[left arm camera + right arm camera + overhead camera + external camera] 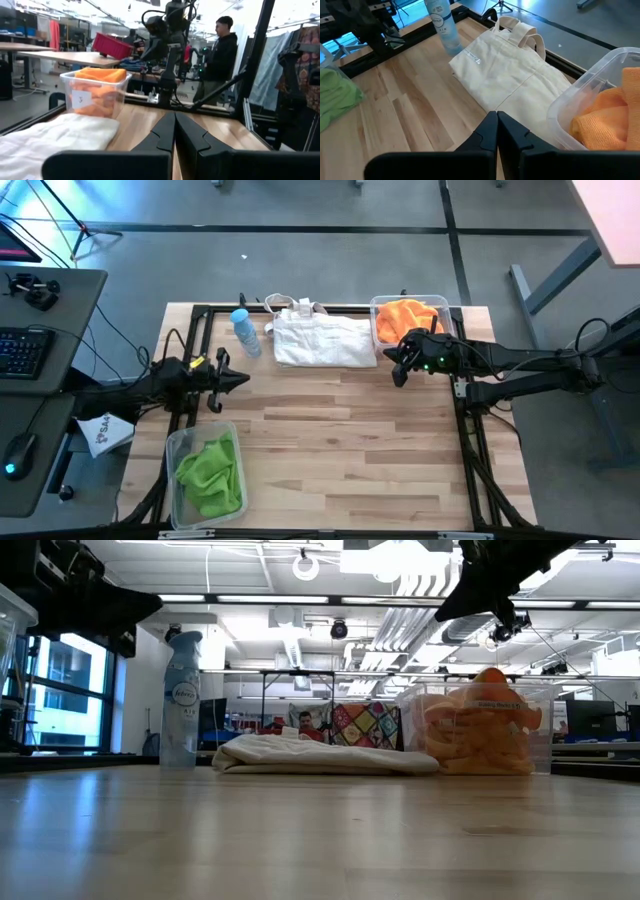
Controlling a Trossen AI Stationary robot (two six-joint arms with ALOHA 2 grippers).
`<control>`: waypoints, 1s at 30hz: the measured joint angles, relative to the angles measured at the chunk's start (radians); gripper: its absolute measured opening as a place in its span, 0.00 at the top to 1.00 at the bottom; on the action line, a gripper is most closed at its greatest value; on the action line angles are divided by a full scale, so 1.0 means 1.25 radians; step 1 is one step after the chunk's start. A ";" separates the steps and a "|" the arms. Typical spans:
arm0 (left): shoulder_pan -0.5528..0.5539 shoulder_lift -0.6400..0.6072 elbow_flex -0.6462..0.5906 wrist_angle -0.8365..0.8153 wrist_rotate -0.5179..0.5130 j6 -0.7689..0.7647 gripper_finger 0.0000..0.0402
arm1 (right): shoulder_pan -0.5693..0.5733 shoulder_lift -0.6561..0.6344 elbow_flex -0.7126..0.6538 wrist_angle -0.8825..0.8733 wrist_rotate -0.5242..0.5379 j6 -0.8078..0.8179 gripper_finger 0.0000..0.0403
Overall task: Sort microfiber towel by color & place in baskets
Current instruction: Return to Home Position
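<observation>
Orange microfiber towels (408, 318) fill a clear basket (377, 330) at the table's far right; the pile (480, 725) rises above the rim. Green towels (210, 472) lie in a second clear basket (172, 450) at the near left. My left gripper (243, 378) is shut and empty, hovering level over the table's left side, fingers (175, 127) together. My right gripper (398, 372) is shut and empty too, raised beside the orange basket's near side, slanting down toward the table's left; its fingers (497, 127) meet.
A white fabric bag with handles (322, 340) lies flat at the far middle, and a clear spray bottle with a blue cap (245, 332) stands to its left. Bare wood spans the table's middle and near right. A person (220, 50) stands beyond the table.
</observation>
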 joint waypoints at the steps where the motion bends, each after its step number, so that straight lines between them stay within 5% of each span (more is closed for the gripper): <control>1: 0.000 0.001 0.000 -0.001 0.000 0.000 1.00 | 0.000 0.000 0.000 0.000 0.000 0.000 1.00; 8: 0.000 0.001 0.000 -0.025 0.018 0.028 1.00 | 0.000 0.000 0.000 -0.001 -0.001 0.000 1.00; 16: 0.000 0.030 0.000 -0.091 -0.073 0.041 1.00 | 0.000 0.000 0.000 -0.005 0.003 0.000 1.00; 25: 0.000 0.087 0.000 -0.088 -0.062 0.048 1.00 | 0.000 0.000 0.000 -0.007 0.046 0.000 1.00; 30: -0.015 0.086 0.000 -0.073 0.014 0.035 1.00 | 0.000 0.000 0.000 -0.007 0.046 0.002 1.00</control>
